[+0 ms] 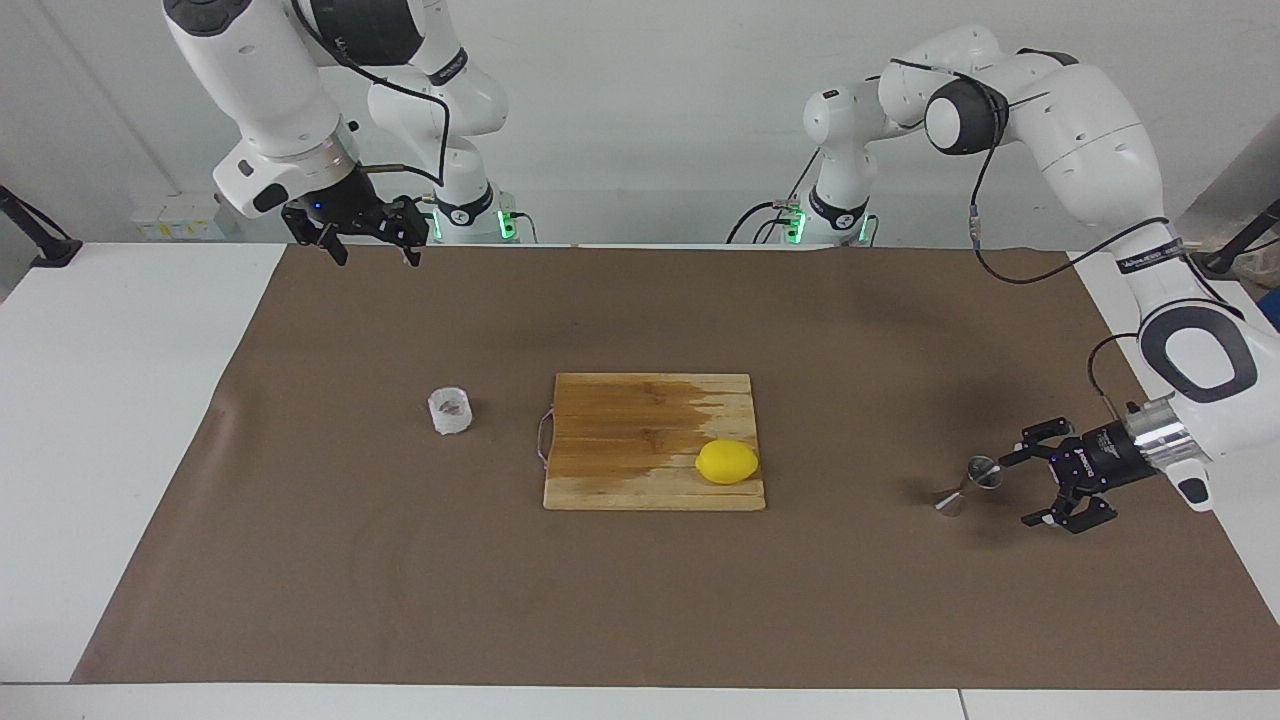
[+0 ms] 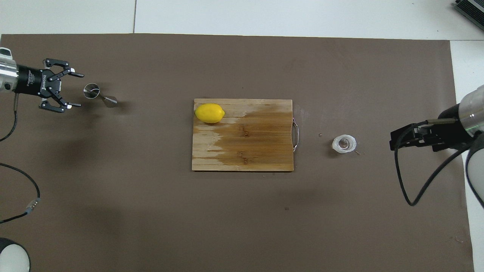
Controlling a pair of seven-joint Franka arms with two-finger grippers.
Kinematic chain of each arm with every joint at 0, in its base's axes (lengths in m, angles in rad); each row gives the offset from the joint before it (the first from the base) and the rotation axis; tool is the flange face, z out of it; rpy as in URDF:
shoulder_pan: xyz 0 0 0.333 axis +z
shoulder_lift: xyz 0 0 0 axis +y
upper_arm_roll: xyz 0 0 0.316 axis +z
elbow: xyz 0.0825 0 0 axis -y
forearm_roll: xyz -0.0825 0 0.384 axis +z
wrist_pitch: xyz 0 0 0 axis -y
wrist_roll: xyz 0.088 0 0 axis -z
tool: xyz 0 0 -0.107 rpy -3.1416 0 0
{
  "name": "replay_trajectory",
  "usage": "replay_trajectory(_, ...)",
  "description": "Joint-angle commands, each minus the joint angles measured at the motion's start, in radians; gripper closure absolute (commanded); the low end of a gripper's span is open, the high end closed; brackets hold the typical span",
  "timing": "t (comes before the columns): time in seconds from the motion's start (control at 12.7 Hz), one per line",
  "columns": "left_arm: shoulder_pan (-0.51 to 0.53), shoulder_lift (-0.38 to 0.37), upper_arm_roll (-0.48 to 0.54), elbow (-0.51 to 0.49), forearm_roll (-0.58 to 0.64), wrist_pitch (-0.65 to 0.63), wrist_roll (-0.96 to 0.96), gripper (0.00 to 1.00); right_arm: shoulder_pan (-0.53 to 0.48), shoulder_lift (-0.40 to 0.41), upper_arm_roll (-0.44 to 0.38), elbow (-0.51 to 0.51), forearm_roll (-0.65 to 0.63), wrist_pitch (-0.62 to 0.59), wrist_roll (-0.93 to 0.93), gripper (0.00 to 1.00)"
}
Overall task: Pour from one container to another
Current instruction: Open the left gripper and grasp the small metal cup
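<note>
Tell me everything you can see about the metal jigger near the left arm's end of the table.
The jigger is small, shiny steel, an hourglass-shaped double cone with a round open rim on top. It stands on the brown mat, apart from the cutting board. The left gripper, fingers open, is level with it and close beside it; nothing visibly touches it.

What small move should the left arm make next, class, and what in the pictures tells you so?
Probably ease the left hand forward until its open fingers pass either side of the steel jigger, then close. The hand sits low beside the jigger, at the left arm's end of the table, not yet around it. The right hand waits, raised, away from the clear cup.
</note>
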Motion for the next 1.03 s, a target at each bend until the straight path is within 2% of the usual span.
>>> replay_trajectory(0.0,-0.019,-0.102,0.002,-0.205,-0.064,0.080,0.003,0.00,-0.010,-0.006,0.005,0.001,0.002,0.003,0.018,0.00)
replay_trajectory(0.16,-0.020,-0.155,-0.001,-0.341,-0.157,0.147,0.007,0.00,-0.010,-0.006,0.005,0.001,0.002,0.003,0.018,0.00)
replay_trajectory(0.39,-0.022,-0.162,-0.006,-0.368,-0.240,0.149,0.012,0.00,-0.010,-0.006,0.005,0.001,0.002,0.003,0.018,0.00)
replay_trajectory(0.63,-0.046,-0.190,-0.009,-0.448,-0.353,0.190,0.053,0.00,-0.010,-0.006,0.005,0.001,0.002,0.003,0.018,0.00)
replay_trajectory(0.87,-0.051,-0.193,-0.009,-0.462,-0.381,0.218,0.053,0.00,-0.010,-0.006,0.005,0.001,0.002,0.003,0.018,0.00)
replay_trajectory(0.95,-0.046,-0.195,-0.007,-0.466,-0.407,0.218,0.053,0.24,-0.010,-0.006,0.005,0.001,0.002,0.003,0.018,0.00)
